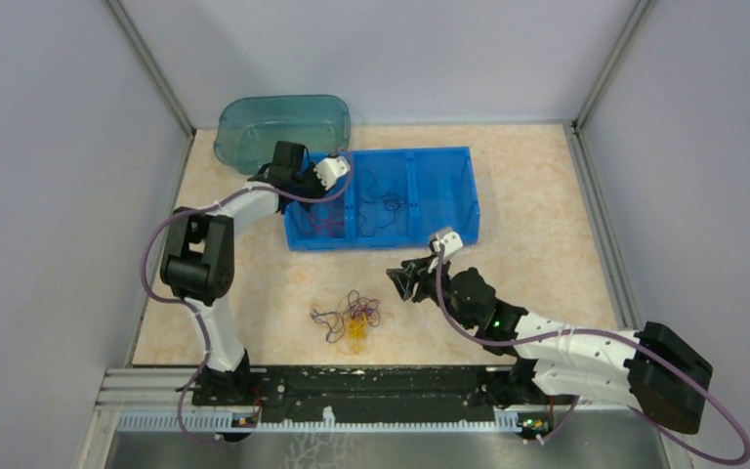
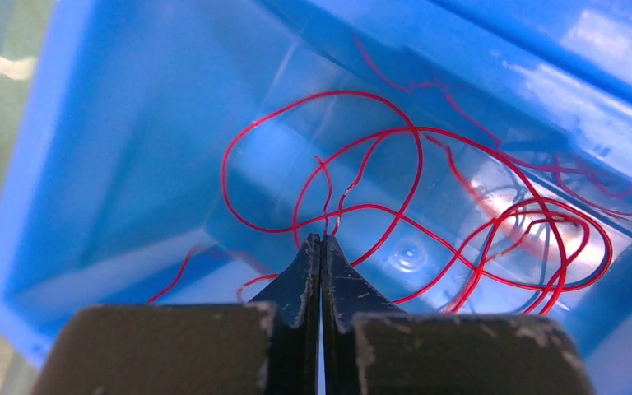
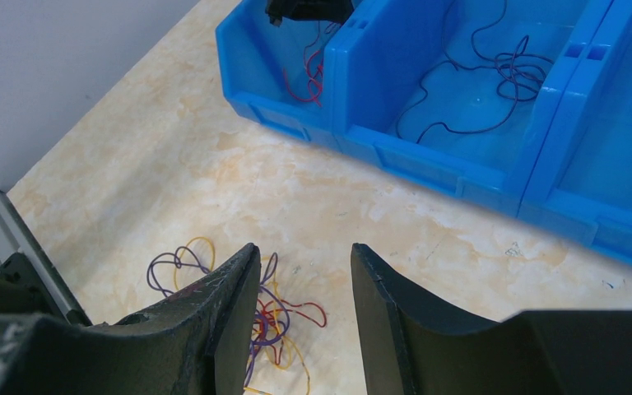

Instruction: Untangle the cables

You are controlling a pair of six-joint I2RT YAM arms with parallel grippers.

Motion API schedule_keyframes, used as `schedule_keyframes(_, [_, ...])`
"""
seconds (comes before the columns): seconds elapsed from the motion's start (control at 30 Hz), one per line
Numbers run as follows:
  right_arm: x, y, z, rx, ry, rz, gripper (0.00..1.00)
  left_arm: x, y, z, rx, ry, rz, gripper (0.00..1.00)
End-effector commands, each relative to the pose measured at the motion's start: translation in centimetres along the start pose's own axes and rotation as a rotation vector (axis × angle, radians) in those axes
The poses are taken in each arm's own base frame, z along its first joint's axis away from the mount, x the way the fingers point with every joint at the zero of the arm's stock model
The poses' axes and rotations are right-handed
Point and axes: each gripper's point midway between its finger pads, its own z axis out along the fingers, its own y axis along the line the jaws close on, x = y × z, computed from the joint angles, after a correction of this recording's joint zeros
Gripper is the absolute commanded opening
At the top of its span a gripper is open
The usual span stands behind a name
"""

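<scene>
Pinching a red cable, left gripper hangs inside blue bin

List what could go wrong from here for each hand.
1. The left hand looks shut on the red cable inside the blue bin. If the strand snags as the hand pulls away, its loops may drag back out.
2. The right hand hangs open near the tangled clump. Closing there could catch several strands at once and tighten the knot.

Blue bin — cables red, maybe purple.
</scene>
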Motion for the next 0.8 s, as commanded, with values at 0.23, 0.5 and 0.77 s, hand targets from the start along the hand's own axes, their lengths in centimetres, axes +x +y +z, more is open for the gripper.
schedule_keyframes(0.23, [-1.7, 0.5, 0.1, -0.019, -0.056, 0.034, 0.45, 1.3, -2.2, 1.5, 0.005, 0.049, 0.005, 0.00])
schedule_keyframes(0.5, [-2.0, 0.5, 0.1, -0.020, -0.061, 0.031, 0.45, -8.2, 0.0, -6.5, 0.066, -0.096, 0.001, 0.12])
schedule_keyframes(0.77, [-2.6, 0.9, 0.3, -0.037, -0.075, 0.039, 0.45, -14.6, 1.1, -14.9, 0.051, -0.223, -0.004, 0.63])
